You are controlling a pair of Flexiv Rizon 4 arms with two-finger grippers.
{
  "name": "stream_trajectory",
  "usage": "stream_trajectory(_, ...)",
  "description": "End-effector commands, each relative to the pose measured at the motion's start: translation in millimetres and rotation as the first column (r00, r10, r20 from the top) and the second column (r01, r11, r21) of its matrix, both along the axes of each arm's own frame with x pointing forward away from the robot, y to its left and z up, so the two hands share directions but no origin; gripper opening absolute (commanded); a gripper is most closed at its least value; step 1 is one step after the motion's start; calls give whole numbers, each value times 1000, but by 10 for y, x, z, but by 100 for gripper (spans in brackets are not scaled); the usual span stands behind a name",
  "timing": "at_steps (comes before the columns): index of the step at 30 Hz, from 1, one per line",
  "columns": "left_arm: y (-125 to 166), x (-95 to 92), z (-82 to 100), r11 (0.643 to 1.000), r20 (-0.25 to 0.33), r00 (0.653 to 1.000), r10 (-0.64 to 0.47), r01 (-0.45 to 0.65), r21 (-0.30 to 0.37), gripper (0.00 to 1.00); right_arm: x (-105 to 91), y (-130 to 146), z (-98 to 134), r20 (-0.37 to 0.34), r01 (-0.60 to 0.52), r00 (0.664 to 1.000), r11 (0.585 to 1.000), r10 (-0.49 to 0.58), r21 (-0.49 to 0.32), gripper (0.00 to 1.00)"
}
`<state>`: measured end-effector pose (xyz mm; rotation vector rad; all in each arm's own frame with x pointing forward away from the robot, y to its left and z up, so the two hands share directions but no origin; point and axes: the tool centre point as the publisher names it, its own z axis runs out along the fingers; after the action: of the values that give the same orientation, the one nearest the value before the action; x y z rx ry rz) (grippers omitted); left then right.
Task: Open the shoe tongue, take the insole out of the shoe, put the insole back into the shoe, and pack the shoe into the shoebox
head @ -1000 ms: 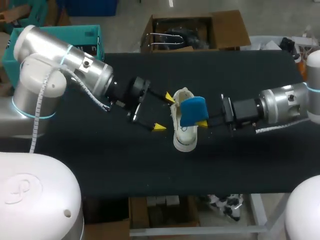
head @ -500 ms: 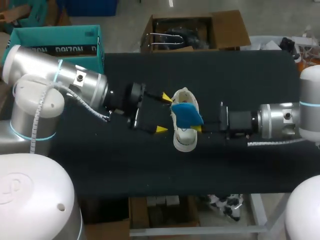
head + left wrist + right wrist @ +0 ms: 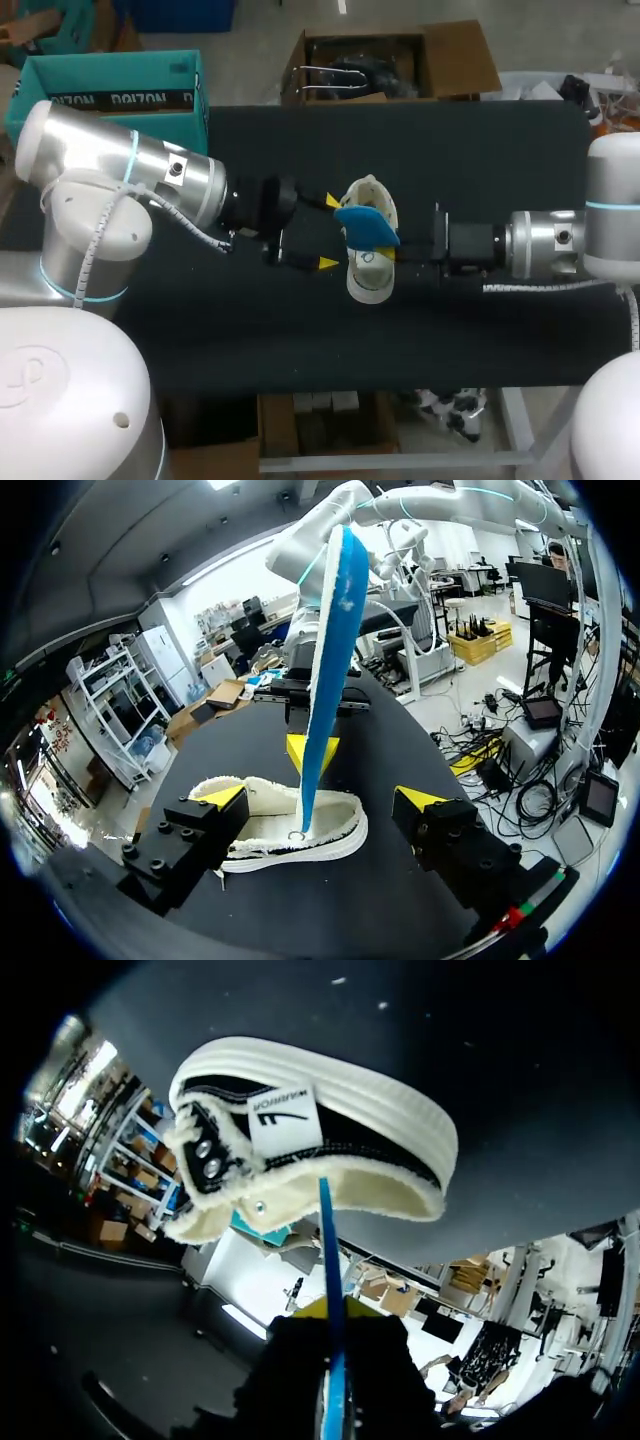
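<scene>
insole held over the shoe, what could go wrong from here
1. The shoe lies unheld; the left gripper is open beside it, so a push could slide it.
2. The right gripper pinches only one end of the insole, which may buckle or catch on the rim.

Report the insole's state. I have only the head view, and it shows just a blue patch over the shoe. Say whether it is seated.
Observer: Not seated. In the left wrist view the insole stands almost upright on edge. Only its lower tip is down in the fleecy opening of the shoe.
Operator: Confirm the right hand's hold on it.
Observer: In the right wrist view the insole runs edge-on between the fingers of the right hand. They clamp it from both sides, and its far tip meets the shoe's opening.
</scene>
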<state>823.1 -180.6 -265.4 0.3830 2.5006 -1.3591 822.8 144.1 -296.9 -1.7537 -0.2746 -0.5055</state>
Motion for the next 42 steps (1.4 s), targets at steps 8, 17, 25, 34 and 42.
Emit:
stream_trajectory(8,-44,352,-308,996,-57,995,-88,87,-16,52,119,15,-202,20,-22,1000,997,21,79,0)
stream_trajectory(17,-151,383,-407,986,-75,985,-158,153,-67,64,187,46,-190,21,-7,1000,997,5,80,0)
stream_trajectory(25,-300,429,-446,981,-66,981,-184,179,-68,30,213,61,-172,24,3,1000,997,-5,78,0)
stream_trajectory(34,-394,468,-525,980,-69,978,-196,192,-61,15,194,65,-150,31,16,999,997,-18,80,0)
stream_trajectory(42,-455,484,-525,977,-12,978,-210,210,-48,0,145,61,-114,44,31,998,998,-33,62,18)
